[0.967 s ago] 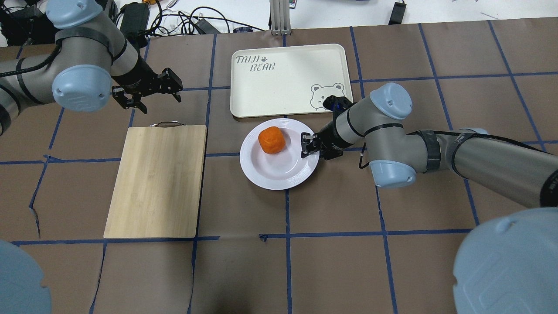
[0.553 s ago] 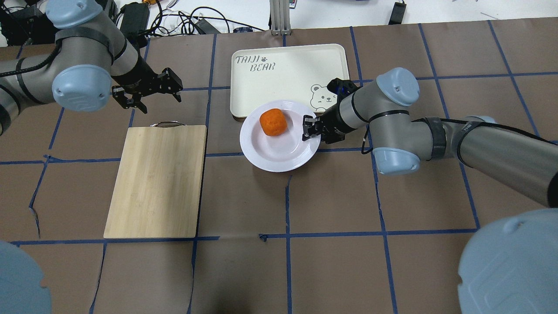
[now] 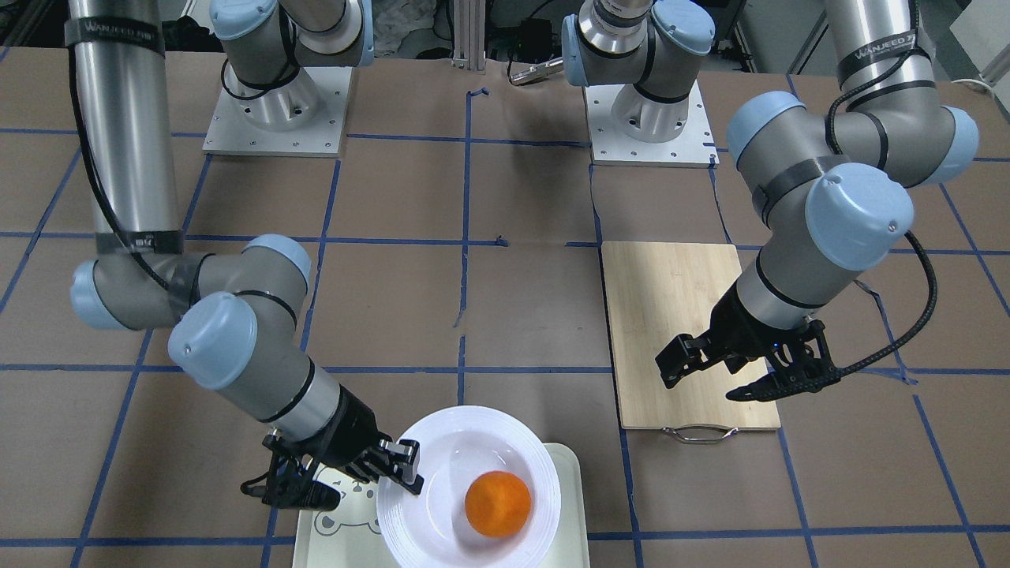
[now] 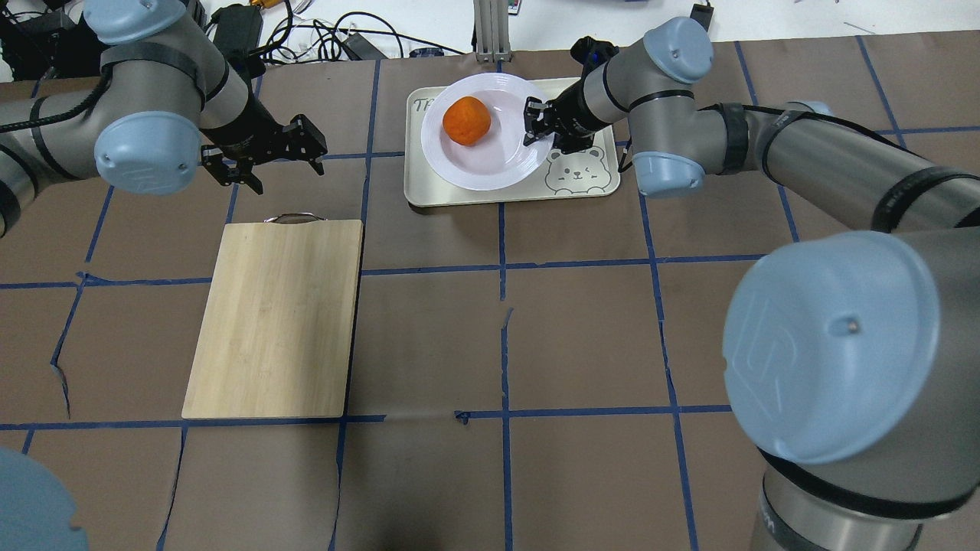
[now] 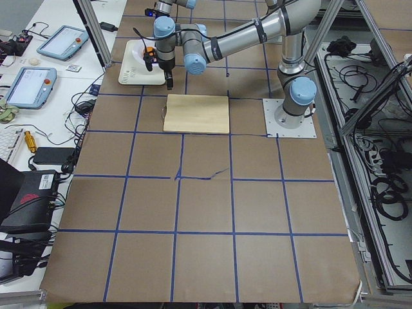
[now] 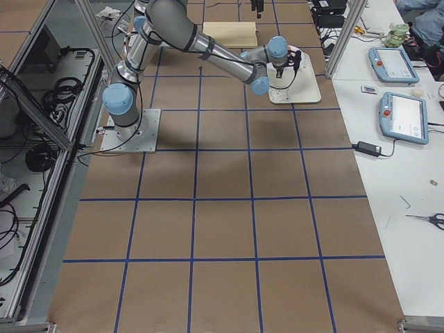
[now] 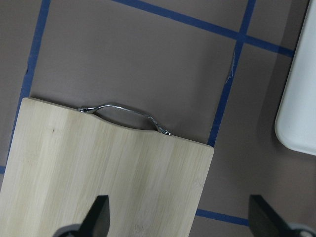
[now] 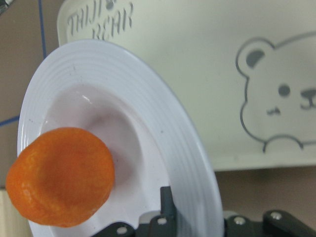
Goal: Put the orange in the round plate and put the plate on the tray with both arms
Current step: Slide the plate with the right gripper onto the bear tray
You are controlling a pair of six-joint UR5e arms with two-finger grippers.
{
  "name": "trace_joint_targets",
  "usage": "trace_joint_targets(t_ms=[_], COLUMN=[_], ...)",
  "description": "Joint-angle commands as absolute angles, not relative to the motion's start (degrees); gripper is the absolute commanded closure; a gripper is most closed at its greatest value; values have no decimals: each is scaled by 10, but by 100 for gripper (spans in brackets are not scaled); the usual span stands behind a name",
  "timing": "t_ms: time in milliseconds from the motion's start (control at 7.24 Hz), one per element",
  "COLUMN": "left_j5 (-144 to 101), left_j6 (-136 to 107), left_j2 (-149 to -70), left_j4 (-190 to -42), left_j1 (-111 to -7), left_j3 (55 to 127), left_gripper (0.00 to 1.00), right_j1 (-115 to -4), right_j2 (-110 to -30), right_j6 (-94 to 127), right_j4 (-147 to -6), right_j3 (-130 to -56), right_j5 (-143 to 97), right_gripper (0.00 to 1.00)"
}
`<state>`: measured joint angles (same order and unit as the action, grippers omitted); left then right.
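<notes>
Left gripper (image 4: 288, 177) hangs released, jaws wide, holding nothing, above the handle end of the cutting board (image 4: 276, 317). Orange (image 4: 467, 120) sits in the round plate (image 4: 490, 172): first step done. Plate is over the tray (image 4: 459, 195), tilted, seemingly not set down. Right gripper (image 4: 536, 122) is clenched on the plate's rim. Remaining, I judge: lower, level, let go

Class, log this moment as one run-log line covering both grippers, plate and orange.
right gripper: shut on round plate rim | orange: in plate | plate: over tray, unreleased | left gripper: open, near cutting board
</notes>
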<state>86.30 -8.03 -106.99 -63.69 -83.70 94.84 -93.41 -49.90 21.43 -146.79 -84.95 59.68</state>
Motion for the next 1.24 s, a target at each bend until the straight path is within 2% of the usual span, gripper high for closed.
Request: trace_joint_targets(t_ms=[0,276,415,691,829,1106], left_j5=[903,904,904,904,904,904], left_j6=[-80,-80,-80,-80,-80,-80], left_j2=[-1056,-1053,-1053,-1053,-1052,-1045], left_j4=[-642,-644,-644,-644,-645,-645], left_j1=[-854,-854,-854,-854,-854,-858], left_j3=[950,951,952,951,951,948], left_gripper=[0,0,0,0,0,0], right_j1=[-931,-930,-929,-927,-927,-929], right_j2=[-441,-439,-440,-450,-466,-530], right_j6=[220,235,237,237,223,119], right_j4=[-1467,-1468,-1467,-1467,-1461,-1324], right_j3=[-797,-800,-800,-804,-800,-782], right_j5=[598,609,638,678,706,802], right_gripper=[96,77,46,0,0,0])
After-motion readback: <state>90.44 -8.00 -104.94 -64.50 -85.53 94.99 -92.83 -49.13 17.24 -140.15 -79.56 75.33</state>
